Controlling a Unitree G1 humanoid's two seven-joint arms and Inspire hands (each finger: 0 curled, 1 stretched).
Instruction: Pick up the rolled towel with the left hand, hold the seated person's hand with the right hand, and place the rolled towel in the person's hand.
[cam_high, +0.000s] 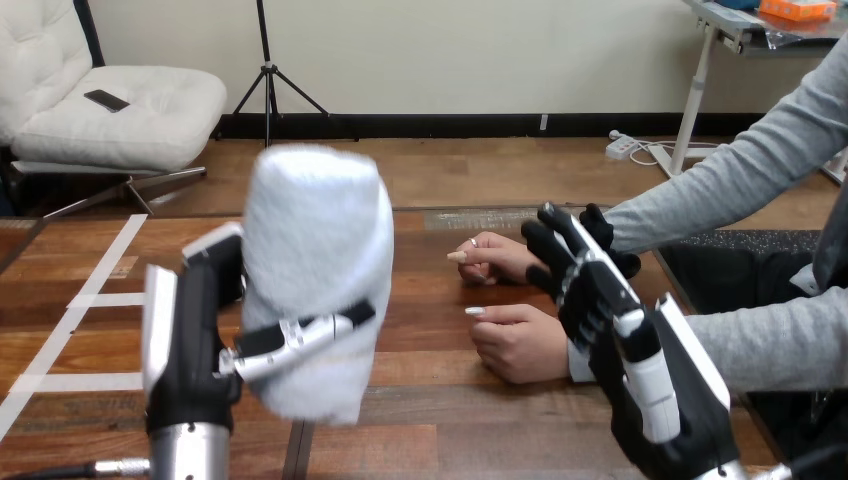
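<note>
Left hand (190, 320) curls round the upright rolled towel (315, 240)

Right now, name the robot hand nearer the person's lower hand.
Right. The right hand is beside the wrist of the person's lower hand; the left hand, gripping the rolled towel, is apart, leftward.

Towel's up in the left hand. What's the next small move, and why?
Probably ease the right hand onto the person's nearer hand and curl round it. Its fingers are straight beside that hand, gripping nothing, while the left hand holds the rolled towel clear of the table.
</note>
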